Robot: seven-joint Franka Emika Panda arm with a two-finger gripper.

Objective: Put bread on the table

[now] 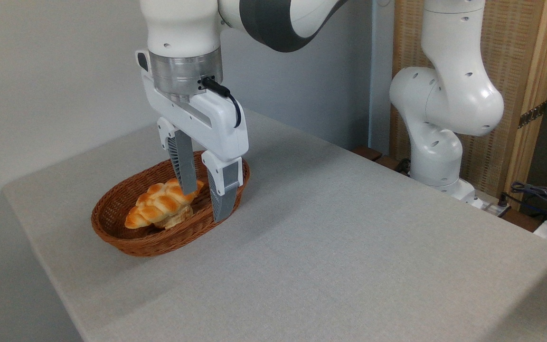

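The bread (pixel 159 204), a braided golden-orange loaf, lies in a brown wicker basket (pixel 126 237) at the left of the grey table (pixel 349 247). Its right end rests on a small pale bun (pixel 178 218) beneath it. My gripper (pixel 204 204) hangs over the basket's right half with its grey fingers (pixel 184 166) spread apart, open and holding nothing. The left finger's tip sits at the loaf's right end and hides part of it; whether it touches I cannot tell. The right finger reaches down in front of the basket's near right rim.
The arm's white base (pixel 439 142) stands behind the table's far right edge, with cables (pixel 539 194) beside it. A grey wall runs behind the basket, and a wooden panel (pixel 515 71) stands at the back right.
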